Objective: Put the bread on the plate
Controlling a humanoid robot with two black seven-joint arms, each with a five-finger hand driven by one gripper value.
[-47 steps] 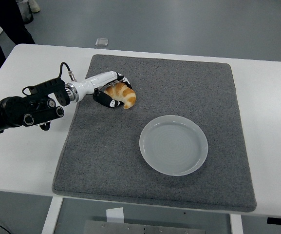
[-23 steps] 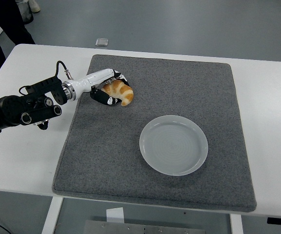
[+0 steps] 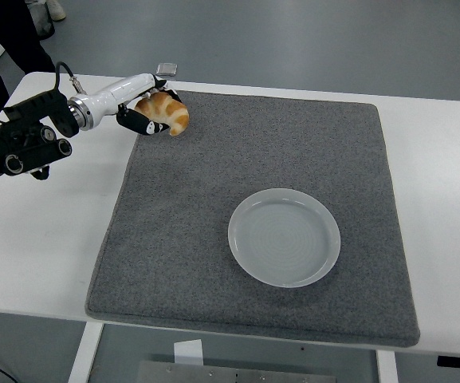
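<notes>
The bread is a golden croissant (image 3: 166,112). My left hand (image 3: 151,112) is shut on it and holds it lifted above the far left corner of the grey mat (image 3: 245,263). The white round plate (image 3: 285,237) lies empty on the mat, right of the middle, well away from the hand to its lower right. My left arm (image 3: 22,144) comes in from the left edge over the white table. My right arm is out of view.
The mat covers most of the white table (image 3: 38,239). A small grey square object (image 3: 166,69) lies on the floor beyond the table's far edge. A person's dark legs (image 3: 6,40) stand at the top left corner.
My left hand has lifted the croissant off the mat and carried it up and to the left, toward the mat's far left corner. The plate has not moved.
</notes>
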